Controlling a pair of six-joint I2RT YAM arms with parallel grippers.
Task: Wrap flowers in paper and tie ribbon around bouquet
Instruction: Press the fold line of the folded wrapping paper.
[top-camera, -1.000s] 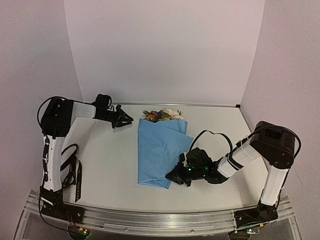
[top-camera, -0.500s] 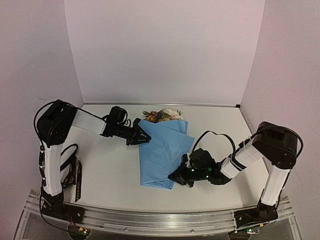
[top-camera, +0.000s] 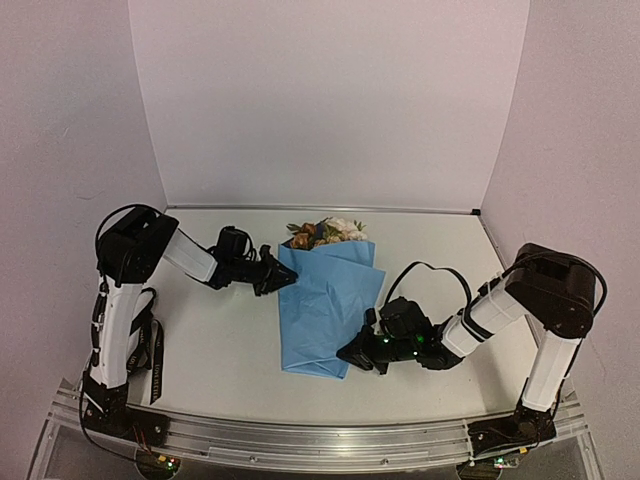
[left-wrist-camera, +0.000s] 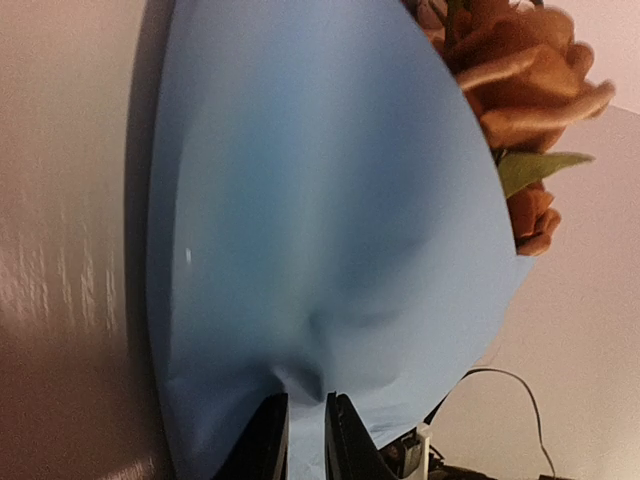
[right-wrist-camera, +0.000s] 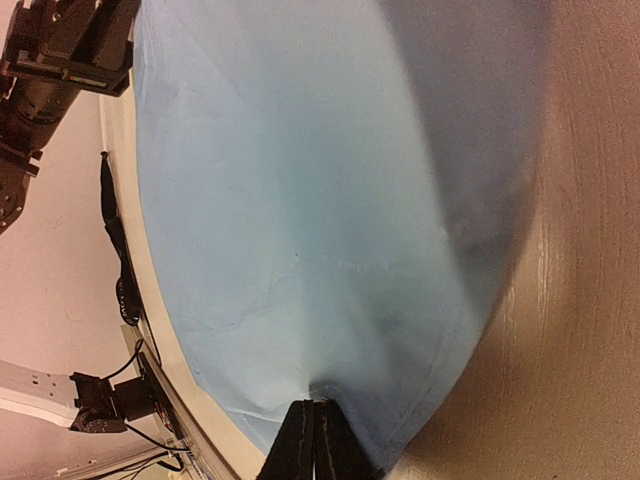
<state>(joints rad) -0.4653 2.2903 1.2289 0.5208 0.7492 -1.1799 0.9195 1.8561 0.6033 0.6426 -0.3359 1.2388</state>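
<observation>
One pinch on paper (top-camera: 325, 300): L end effector (left-wrist-camera: 305, 402) open at far-left edge, R end effector (right-wrist-camera: 312, 412) pinching at near-right corner.

You have two arms on the one bench (top-camera: 220, 335): the left arm (top-camera: 190, 257) and the right arm (top-camera: 490, 311), each with one pair of jaws. On the bench, count one sheet of paper (top-camera: 325, 310), one bunch of flowers (top-camera: 325, 231) and one ribbon (top-camera: 156, 352).

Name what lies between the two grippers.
The paper spans from the left gripper to the right gripper, only the right one pinching an edge; the top view shows it.
</observation>
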